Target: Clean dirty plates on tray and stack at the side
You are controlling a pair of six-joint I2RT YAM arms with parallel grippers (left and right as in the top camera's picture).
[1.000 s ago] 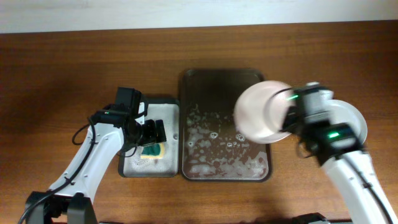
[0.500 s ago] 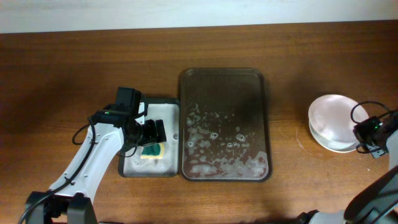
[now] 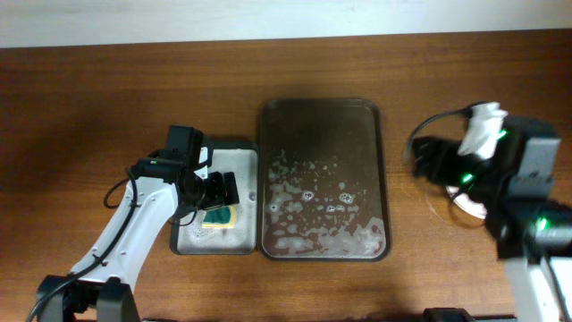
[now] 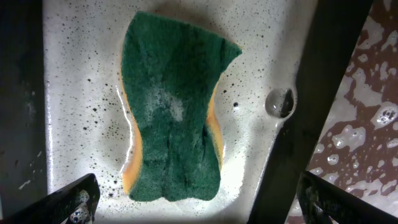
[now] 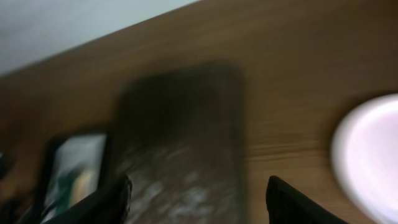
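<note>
The dark brown tray (image 3: 322, 125) lies mid-table, covered with foam and with no plate on it; it shows blurred in the right wrist view (image 5: 180, 137). The white plates (image 3: 467, 207) sit on the table to its right, mostly hidden under my right arm (image 3: 500, 170); one rim shows at the right wrist view's edge (image 5: 370, 155). My right gripper (image 5: 199, 205) is open and empty, raised and facing the tray. My left gripper (image 4: 199, 202) hangs open over a green and yellow sponge (image 4: 174, 112), not touching it.
The sponge (image 3: 219, 216) lies in a small grey tray with a black rim (image 3: 183, 241), directly left of the brown tray. My left arm (image 3: 134, 224) reaches in from the front left. Bare wooden table surrounds both trays.
My right gripper carried a plate from over the tray to the stack at the right, let it go and opened. It now faces back toward the tray. The left arm stayed still.
</note>
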